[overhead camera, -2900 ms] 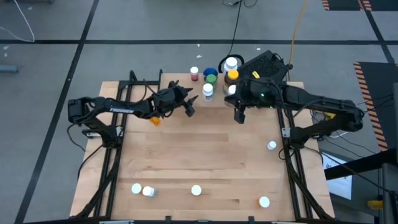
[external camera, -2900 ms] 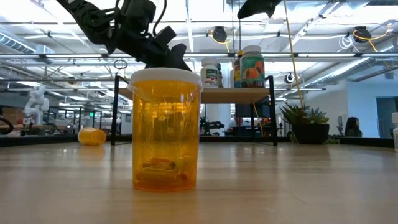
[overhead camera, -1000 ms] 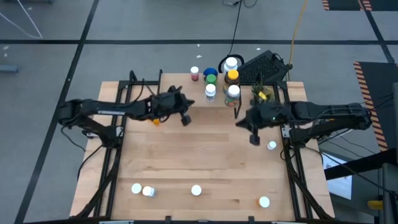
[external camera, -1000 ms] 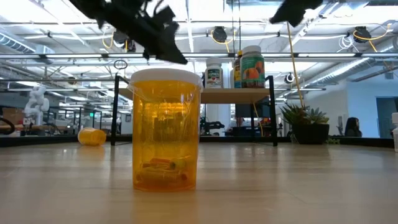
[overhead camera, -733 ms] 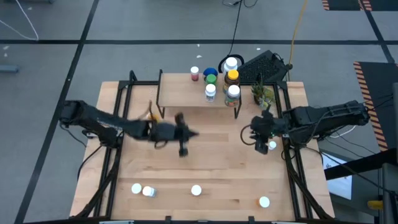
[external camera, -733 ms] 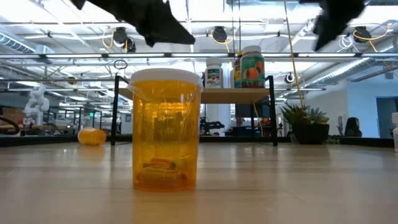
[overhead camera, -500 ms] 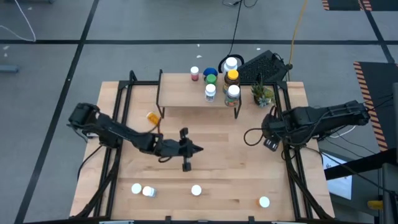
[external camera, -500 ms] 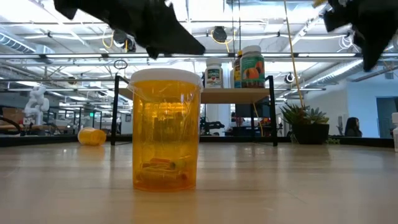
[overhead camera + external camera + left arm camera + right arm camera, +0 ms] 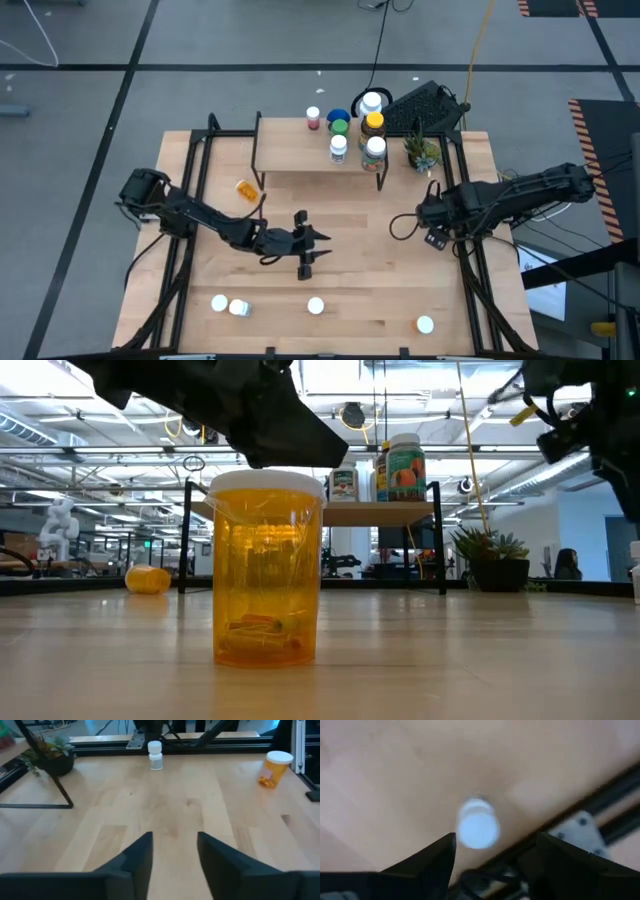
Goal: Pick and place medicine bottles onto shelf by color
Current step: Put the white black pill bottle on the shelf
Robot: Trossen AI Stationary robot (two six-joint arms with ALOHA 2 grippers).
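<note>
On the big wooden table (image 9: 350, 290), the low light-wood shelf on thin black legs (image 9: 290, 156) stands at the far edge. Left of the shelf an orange bottle (image 9: 245, 188) lies on its side. In front of the shelf the left gripper (image 9: 304, 257) hangs over bare wood, its fingers apart and holding nothing. On the shelf's right end stand white, green, blue and amber bottles (image 9: 373, 148), with a small green potted plant (image 9: 421, 152) beside them. Right of the shelf the right gripper (image 9: 492, 855) hangs over a small white-capped bottle (image 9: 478, 827), fingers spread wide and not touching it.
</note>
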